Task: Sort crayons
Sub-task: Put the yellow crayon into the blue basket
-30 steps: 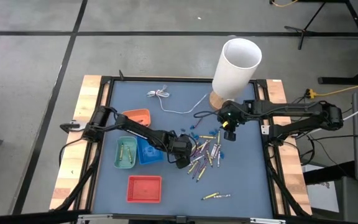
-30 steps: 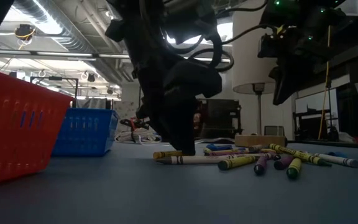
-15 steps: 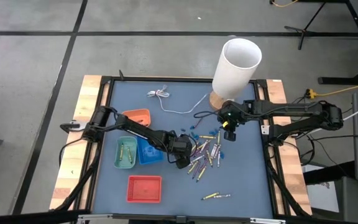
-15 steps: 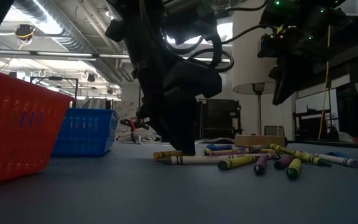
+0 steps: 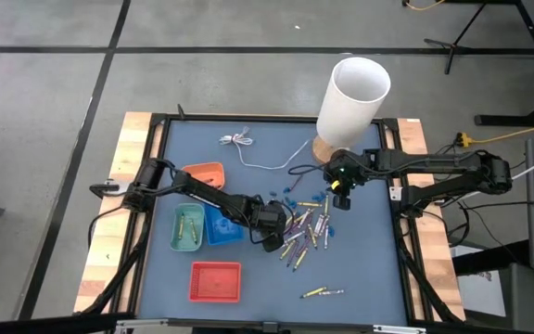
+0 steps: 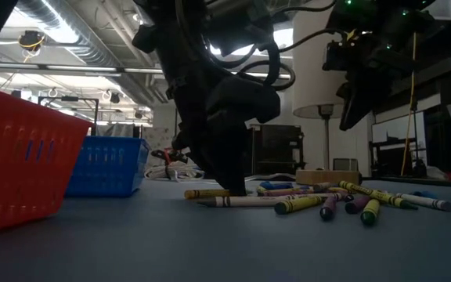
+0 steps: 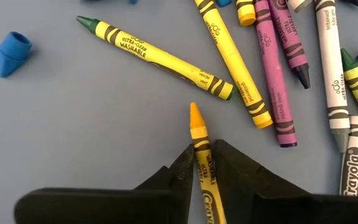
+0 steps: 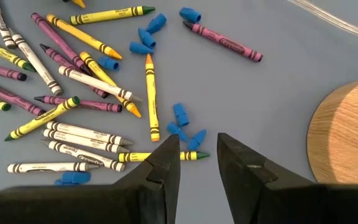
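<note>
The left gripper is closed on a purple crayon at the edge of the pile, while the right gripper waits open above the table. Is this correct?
Not quite: the crayon held by the left gripper is yellow-orange, not purple, as the left wrist view shows. The rest holds: the right gripper waits open above the table.

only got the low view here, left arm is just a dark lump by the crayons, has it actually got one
Observer: Yes. The left wrist view shows the left gripper shut on an orange-yellow crayon.
Operator: which trays are near it
Observer: From above, a blue tray sits right beside it, with a teal tray beyond.
Operator: right arm?
Observer: The right gripper is open, above blue bits near the wooden base.
</note>
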`<action>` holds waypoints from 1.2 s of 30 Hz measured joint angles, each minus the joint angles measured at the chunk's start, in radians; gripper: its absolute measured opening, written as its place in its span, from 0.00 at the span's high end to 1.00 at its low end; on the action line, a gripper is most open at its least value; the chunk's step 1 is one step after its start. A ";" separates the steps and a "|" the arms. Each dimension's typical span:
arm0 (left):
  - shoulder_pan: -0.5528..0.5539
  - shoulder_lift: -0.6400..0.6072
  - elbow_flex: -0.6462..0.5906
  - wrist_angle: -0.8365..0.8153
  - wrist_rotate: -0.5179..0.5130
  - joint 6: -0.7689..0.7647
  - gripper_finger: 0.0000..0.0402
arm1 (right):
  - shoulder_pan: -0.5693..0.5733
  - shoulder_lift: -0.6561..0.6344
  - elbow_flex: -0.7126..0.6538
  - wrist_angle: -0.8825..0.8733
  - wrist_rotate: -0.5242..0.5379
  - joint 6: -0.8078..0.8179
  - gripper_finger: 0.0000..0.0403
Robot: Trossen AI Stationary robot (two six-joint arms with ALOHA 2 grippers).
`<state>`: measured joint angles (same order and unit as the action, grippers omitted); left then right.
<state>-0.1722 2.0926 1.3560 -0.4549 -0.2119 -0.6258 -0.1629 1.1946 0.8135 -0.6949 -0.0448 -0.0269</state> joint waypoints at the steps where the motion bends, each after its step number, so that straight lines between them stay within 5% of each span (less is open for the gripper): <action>1: 0.000 0.000 0.000 0.000 0.000 0.000 0.88 | 0.000 0.000 0.000 0.000 0.000 0.000 0.74; 20: 0.002 -0.009 -0.001 -0.002 -0.007 0.000 0.98 | 0.000 0.000 0.000 0.024 0.000 0.000 0.74; 36: 0.003 -0.175 -0.003 -0.063 -0.006 0.051 0.98 | 0.000 0.000 0.000 0.025 0.000 0.000 0.74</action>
<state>-0.1696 1.9172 1.3531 -0.5180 -0.2177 -0.5752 -0.1628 1.1946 0.8139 -0.6701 -0.0448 -0.0273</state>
